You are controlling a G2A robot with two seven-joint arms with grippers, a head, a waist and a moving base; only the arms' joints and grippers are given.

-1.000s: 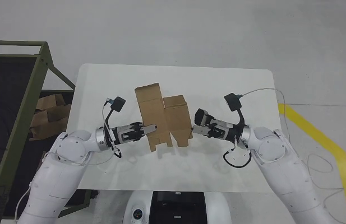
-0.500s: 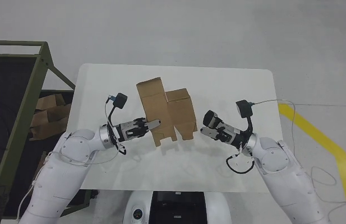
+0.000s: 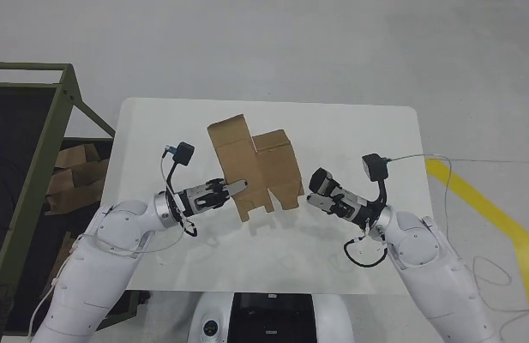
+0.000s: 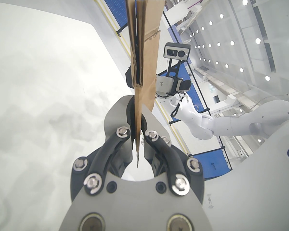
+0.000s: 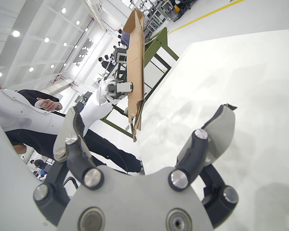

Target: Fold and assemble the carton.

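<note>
The carton [image 3: 251,171] is a flattened piece of brown cardboard, two panels side by side with short flaps along their ends, held up over the middle of the bench [image 3: 367,137]. Seen from the left wrist, the carton [image 4: 144,56] is edge-on, its layers a little apart. The left tool [image 3: 234,189] has it by the edge nearest the robot's left side, and up close the left tool [image 4: 137,131] is clamped tight on that edge with a finger on each face. The right tool [image 3: 309,190] sits just beside the carton's opposite edge, apart from it, over the bench's right half. From its own wrist the right tool [image 5: 149,121] is spread wide, nothing between the fingers, with the carton [image 5: 134,73] beyond it. Off the bench's left edge stands a green metal frame [image 3: 71,94] with more cardboard [image 3: 71,176] lying under it.
</note>
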